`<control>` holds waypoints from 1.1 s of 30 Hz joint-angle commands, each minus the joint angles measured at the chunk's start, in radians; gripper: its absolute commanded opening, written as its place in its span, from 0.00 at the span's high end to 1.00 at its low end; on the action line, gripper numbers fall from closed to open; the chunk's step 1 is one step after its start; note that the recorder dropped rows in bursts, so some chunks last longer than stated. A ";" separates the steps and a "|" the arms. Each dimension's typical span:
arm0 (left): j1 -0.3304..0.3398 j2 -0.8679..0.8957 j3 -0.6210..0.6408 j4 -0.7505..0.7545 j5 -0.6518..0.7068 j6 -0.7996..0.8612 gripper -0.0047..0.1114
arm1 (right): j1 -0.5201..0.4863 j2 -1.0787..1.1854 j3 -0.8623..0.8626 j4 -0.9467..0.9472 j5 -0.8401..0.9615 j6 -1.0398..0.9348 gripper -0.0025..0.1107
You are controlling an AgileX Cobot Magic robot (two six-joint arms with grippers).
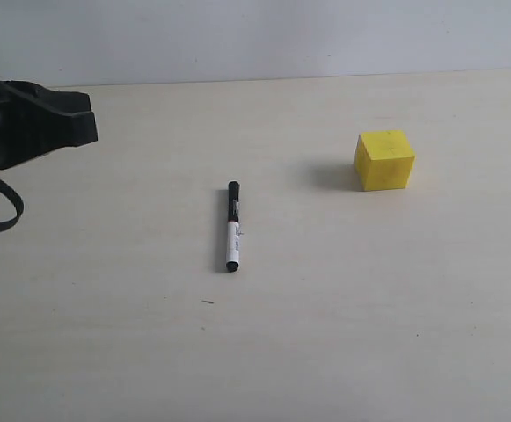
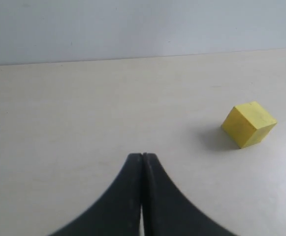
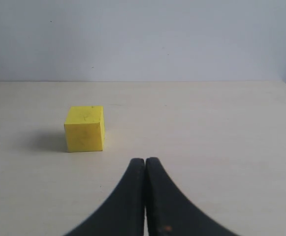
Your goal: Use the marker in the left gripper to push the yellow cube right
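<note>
Well, from my station the left gripper (image 2: 143,156) has its black fingers (image 2: 125,196) pressed flat together with nothing between them. In the exterior view it sits at the far left edge of the pale matte tabletop (image 1: 325,334). The slim marker (image 1: 232,227) with a black cap and a white printed barrel lies loose on the tabletop, well apart from that gripper. The small, bright yellow cube (image 1: 384,159) rests flat on one face to the marker's right, well apart from it. The right gripper (image 3: 145,160) is the same, with its fingers closed on nothing.
</note>
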 commanded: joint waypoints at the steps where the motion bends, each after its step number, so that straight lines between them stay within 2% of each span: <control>1: 0.004 -0.007 0.004 -0.001 -0.004 0.004 0.96 | 0.004 -0.006 0.003 0.004 -0.010 -0.002 0.98; 6: 0.004 -0.006 0.004 0.006 -0.011 0.035 0.96 | 0.004 -0.006 0.003 0.002 -0.010 -0.002 0.98; 9: 0.004 -0.030 0.004 0.051 0.001 0.234 0.96 | 0.004 -0.006 0.003 0.000 -0.010 -0.002 0.98; 11: 0.004 -0.088 0.004 0.081 0.042 0.296 0.96 | 0.004 -0.006 0.003 0.000 -0.010 -0.002 0.98; 16: 0.004 -0.366 0.004 0.086 0.129 0.298 0.96 | 0.004 -0.006 0.003 0.000 -0.010 -0.002 0.98; 22: 0.004 -0.694 -0.002 0.119 0.129 0.349 0.96 | 0.004 -0.006 0.003 0.000 -0.010 -0.002 0.98; 28: 0.007 -0.888 -0.014 0.119 0.129 0.347 0.96 | 0.004 -0.006 0.003 0.002 -0.010 -0.002 0.98; 30: 0.030 -0.923 -0.014 0.117 0.155 0.311 0.96 | 0.004 -0.006 0.003 0.002 -0.010 -0.002 0.98; 33: 0.136 -0.961 -0.013 0.104 0.274 0.280 0.96 | 0.004 -0.006 0.003 0.002 -0.010 -0.002 0.98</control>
